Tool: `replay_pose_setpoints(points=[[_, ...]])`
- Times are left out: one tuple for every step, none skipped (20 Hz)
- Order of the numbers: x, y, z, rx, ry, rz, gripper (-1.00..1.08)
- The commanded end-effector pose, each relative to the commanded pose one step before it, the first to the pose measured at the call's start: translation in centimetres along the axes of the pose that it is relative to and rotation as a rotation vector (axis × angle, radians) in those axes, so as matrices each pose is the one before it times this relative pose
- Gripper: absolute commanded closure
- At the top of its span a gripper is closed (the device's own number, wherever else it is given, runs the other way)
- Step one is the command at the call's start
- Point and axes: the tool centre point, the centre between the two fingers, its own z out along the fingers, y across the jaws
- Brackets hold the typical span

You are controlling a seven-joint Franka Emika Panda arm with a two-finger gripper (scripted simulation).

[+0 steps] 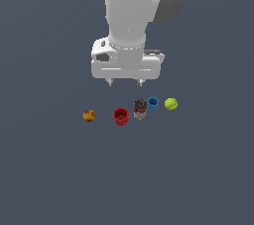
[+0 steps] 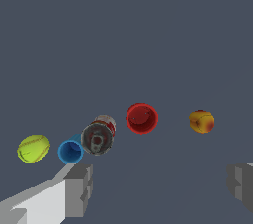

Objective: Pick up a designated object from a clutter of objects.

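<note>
The red cup [image 1: 121, 116] stands upright on the grey floor, rim up, in the middle of a row of small items; it also shows in the wrist view [image 2: 142, 118]. Beside it are a dark-topped grey-and-red object [image 1: 140, 109], a blue cup [image 1: 153, 103] and a yellow-green tennis ball [image 1: 171, 103]. A red-yellow ball [image 1: 89, 116] lies toward the exterior view's left. My gripper [image 1: 125, 83] hangs above and behind the row, open and empty. Its fingers [image 2: 79, 188] stand wide apart in the wrist view.
The floor is plain dark grey all round. The dark-topped object [image 2: 98, 136] stands close to the red cup, with the blue cup [image 2: 70, 152] touching or nearly touching it. The tennis ball [image 2: 33, 148] and the red-yellow ball [image 2: 201, 122] lie apart.
</note>
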Motion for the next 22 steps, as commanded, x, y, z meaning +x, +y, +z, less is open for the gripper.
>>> replay_pose_setpoints(points=[[0.0,0.001,0.0,0.0,0.0,0.0,-0.92],[-0.001,0.042,0.011,0.0,0.0,0.0,-0.92],[0.019,0.042,0.062,-0.00113,-0.00061,-0.00086,-0.92],[0.024,0.101,0.091,-0.00143,-0.0008,-0.00107,-0.92],[0.03,0.146,0.124,-0.0019,-0.00108,-0.00138,-0.92],[0.037,0.186,0.155,-0.00241,-0.00141,-0.00165,-0.92],[0.041,0.205,0.172,-0.00278,-0.00167,-0.00169,-0.92],[0.03,0.175,0.133,-0.00221,-0.00137,-0.00105,-0.92],[0.02,0.13,0.092,-0.00169,-0.00109,-0.00049,-0.92],[0.011,0.088,0.053,-0.00115,-0.00076,0.00002,-0.92],[0.001,0.044,0.013,-0.00051,-0.00035,0.00031,-0.92],[0.001,0.001,-0.007,-0.00025,-0.00019,0.00061,-0.92],[0.005,-0.037,-0.003,0.0,0.0,0.0,-0.92],[-0.004,-0.015,0.008,0.0008,0.00059,-0.00137,-0.92],[0.012,-0.007,0.06,0.00029,0.0003,-0.00245,-0.92],[0.02,0.004,0.098,0.00023,0.00032,-0.00363,-0.92],[0.027,0.007,0.134,0.00024,0.00039,-0.00491,-0.92],[0.033,0.011,0.168,0.00031,0.00049,-0.00611,-0.92],[0.038,0.009,0.2,0.00043,0.00063,-0.00737,-0.92],[0.043,0.008,0.231,0.00054,0.00077,-0.00857,-0.92],[0.047,0.005,0.262,0.00064,0.00091,-0.0098,-0.92],[0.05,0.008,0.293,0.00071,0.00103,-0.01093,-0.92]])
